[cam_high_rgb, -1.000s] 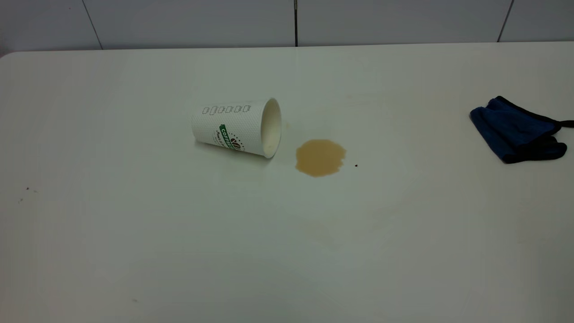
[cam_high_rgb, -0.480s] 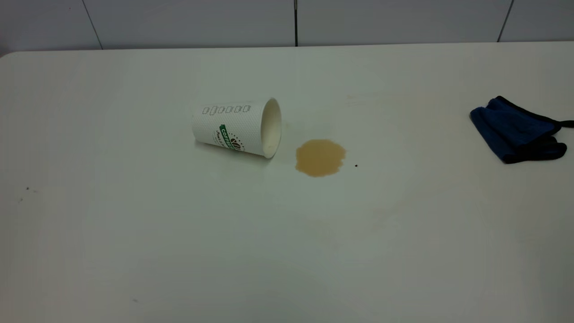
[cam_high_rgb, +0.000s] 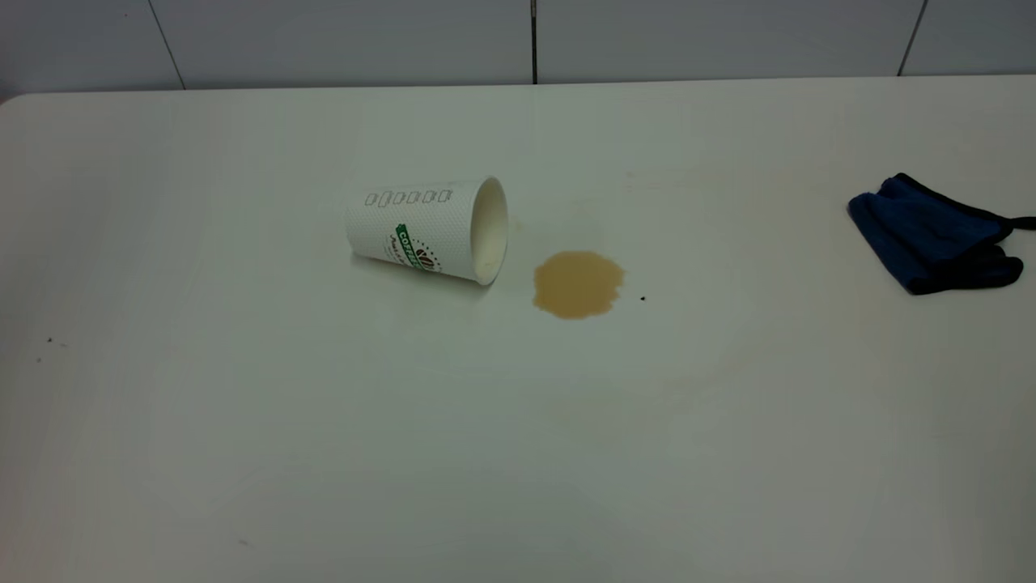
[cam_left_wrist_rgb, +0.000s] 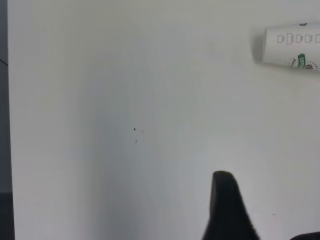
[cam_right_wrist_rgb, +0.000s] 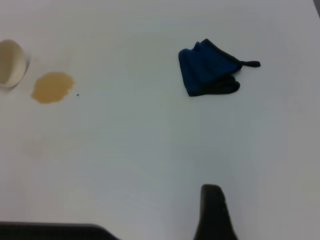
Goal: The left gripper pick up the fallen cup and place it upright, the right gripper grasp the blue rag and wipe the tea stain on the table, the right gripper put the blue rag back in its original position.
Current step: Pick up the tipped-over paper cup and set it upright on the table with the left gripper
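Observation:
The white cup [cam_high_rgb: 427,230] with the green band lies on its side on the white table [cam_high_rgb: 243,445], its mouth towards the light-brown tea stain [cam_high_rgb: 577,283] just beside it. The blue rag [cam_high_rgb: 931,235] lies bunched at the far right. Neither gripper shows in the exterior view. In the left wrist view my left gripper [cam_left_wrist_rgb: 267,210] is open and empty, far from the cup [cam_left_wrist_rgb: 292,48]. In the right wrist view my right gripper [cam_right_wrist_rgb: 250,220] is open and empty, with one finger [cam_right_wrist_rgb: 212,210] showing, well short of the rag [cam_right_wrist_rgb: 207,75] and the stain [cam_right_wrist_rgb: 52,87].
A tiny black speck [cam_high_rgb: 643,299] lies just right of the stain. A grey tiled wall [cam_high_rgb: 534,40] runs behind the table's far edge. A few small dark specks [cam_high_rgb: 48,341] sit near the table's left side.

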{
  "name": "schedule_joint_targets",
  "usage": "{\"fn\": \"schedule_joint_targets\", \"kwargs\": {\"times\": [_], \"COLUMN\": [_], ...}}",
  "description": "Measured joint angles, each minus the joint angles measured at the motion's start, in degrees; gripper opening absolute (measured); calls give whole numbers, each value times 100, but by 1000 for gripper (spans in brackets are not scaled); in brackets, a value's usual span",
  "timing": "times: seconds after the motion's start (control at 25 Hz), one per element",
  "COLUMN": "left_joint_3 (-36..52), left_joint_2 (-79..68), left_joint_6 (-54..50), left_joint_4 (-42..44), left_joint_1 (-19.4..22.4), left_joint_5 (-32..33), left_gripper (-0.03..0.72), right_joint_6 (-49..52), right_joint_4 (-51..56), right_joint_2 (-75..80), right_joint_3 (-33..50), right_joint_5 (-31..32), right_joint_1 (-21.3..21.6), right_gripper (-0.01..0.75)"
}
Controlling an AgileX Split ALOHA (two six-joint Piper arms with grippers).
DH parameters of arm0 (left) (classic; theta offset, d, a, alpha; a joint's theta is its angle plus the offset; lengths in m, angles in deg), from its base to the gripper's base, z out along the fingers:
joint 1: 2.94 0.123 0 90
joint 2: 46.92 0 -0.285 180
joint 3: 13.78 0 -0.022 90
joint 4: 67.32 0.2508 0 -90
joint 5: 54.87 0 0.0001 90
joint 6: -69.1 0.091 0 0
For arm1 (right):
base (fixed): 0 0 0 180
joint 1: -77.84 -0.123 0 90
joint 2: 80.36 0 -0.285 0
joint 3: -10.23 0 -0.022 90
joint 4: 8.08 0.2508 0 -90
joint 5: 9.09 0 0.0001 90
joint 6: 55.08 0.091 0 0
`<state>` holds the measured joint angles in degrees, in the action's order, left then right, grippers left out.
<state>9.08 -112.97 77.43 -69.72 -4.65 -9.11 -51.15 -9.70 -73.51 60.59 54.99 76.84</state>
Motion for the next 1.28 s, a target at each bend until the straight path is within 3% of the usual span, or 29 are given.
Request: {"fn": "schedule_joint_targets", "kwargs": {"times": [0.12,0.24,0.72,1.0,1.28], "left_joint_3": [-639,-1265,-3531,-4399,-5393], "left_joint_2": [-1027,-1969,-5287,-6649,-7841], "left_joint_6": [15,-154,-2216,-2345,-2293], "left_joint_4": [81,520,2763,2935,2994], "left_joint_1": [-272,-777,-3065,-3726,-3991], "left_joint_5": [28,30,699,739,955], "left_gripper": [651,716,697,684,672], "right_joint_6": [0,0,0,0,0], "right_joint_4": [0,0,0,0,0], "right_joint_2": [0,0,0,0,0], "right_joint_3": [0,0,0,0,0], "right_joint_5": [0,0,0,0,0], "right_joint_1": [0,0,0,0,0], "right_gripper": [561,561,561,561,561]}}
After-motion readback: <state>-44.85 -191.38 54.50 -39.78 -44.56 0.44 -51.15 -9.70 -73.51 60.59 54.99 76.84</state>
